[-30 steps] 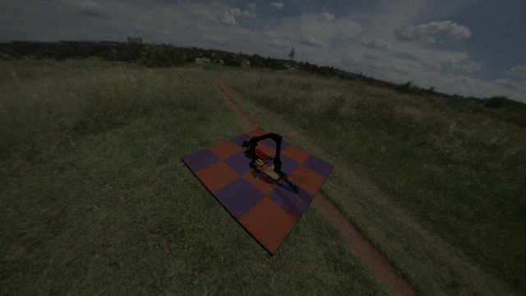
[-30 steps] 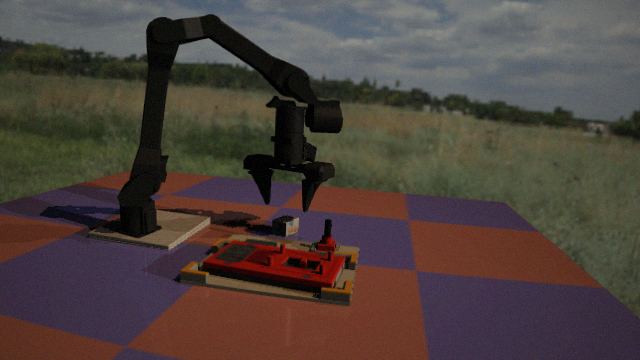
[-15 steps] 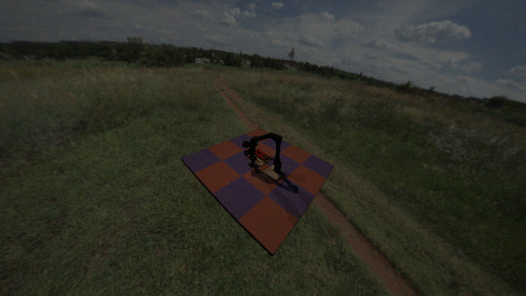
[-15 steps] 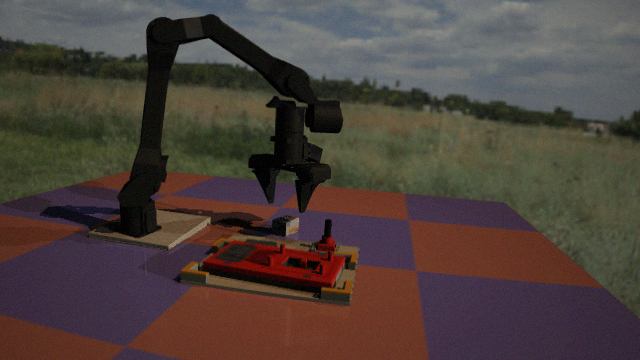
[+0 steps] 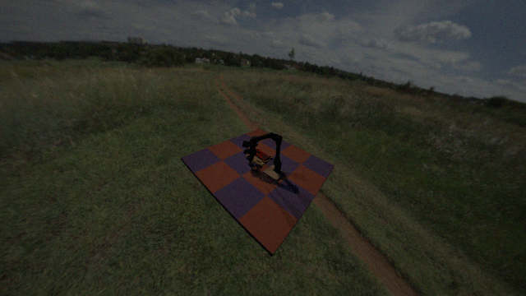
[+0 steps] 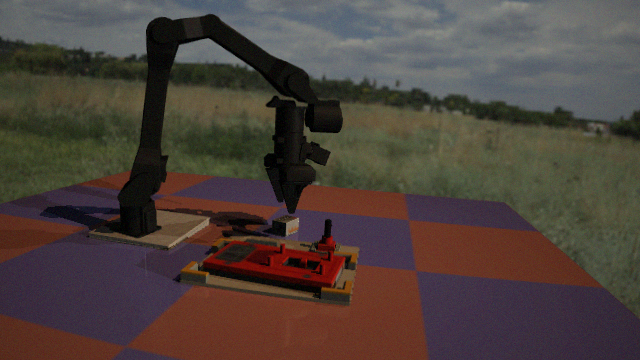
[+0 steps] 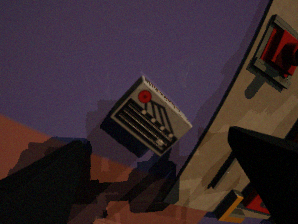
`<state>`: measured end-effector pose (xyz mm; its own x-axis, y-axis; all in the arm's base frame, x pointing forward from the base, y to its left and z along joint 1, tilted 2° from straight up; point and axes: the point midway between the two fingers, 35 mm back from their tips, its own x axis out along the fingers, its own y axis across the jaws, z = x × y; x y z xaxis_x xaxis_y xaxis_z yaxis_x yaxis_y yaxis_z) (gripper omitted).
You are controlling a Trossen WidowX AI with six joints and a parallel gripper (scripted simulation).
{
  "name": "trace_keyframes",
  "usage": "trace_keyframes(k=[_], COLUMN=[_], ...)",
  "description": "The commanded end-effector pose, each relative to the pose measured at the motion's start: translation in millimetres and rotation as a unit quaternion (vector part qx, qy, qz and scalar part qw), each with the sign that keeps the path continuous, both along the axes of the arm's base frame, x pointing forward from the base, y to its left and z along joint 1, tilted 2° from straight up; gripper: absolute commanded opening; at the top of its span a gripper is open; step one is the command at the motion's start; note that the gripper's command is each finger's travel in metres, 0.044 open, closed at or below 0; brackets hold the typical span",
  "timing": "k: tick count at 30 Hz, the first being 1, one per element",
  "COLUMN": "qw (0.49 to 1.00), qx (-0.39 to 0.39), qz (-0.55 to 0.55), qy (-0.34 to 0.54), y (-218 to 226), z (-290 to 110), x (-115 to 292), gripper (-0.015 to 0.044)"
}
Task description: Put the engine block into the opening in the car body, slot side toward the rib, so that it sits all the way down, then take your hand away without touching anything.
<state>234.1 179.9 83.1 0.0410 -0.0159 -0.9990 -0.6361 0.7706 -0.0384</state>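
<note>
The engine block (image 6: 285,225) (image 7: 149,121) is a small grey box with a ribbed top and a red dot. It rests on the purple square behind the car body. The red car body (image 6: 275,264) (image 5: 263,155) (image 7: 281,50) lies flat on a tan base plate (image 6: 280,291) (image 7: 248,123), and its rectangular opening (image 6: 301,263) is empty. My gripper (image 6: 291,206) (image 5: 251,159) (image 7: 157,141) is open and empty. It points down, a short way above the block, with one finger to each side of it in the wrist view.
A red post with a black knob (image 6: 327,234) stands at the car body's far right corner. The arm's base sits on a tan board (image 6: 175,227) at the left. The checkered purple and orange mat (image 6: 475,260) (image 5: 267,222) lies in a grass field.
</note>
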Motion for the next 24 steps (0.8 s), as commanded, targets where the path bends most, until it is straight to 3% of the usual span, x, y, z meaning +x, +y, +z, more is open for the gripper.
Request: trace_keyframes(k=[1,12,24], qw=[0.998,0.968,0.895], qx=[0.003,0.011,0.019], qz=[-0.064,-0.251,-0.445], qy=[-0.002,-0.004,-0.007], y=[0.4,0.4,0.4], z=[1.2,2.1,3.1], x=[0.2,0.2,0.2], gripper=[0.0440,0.0440,0.0440])
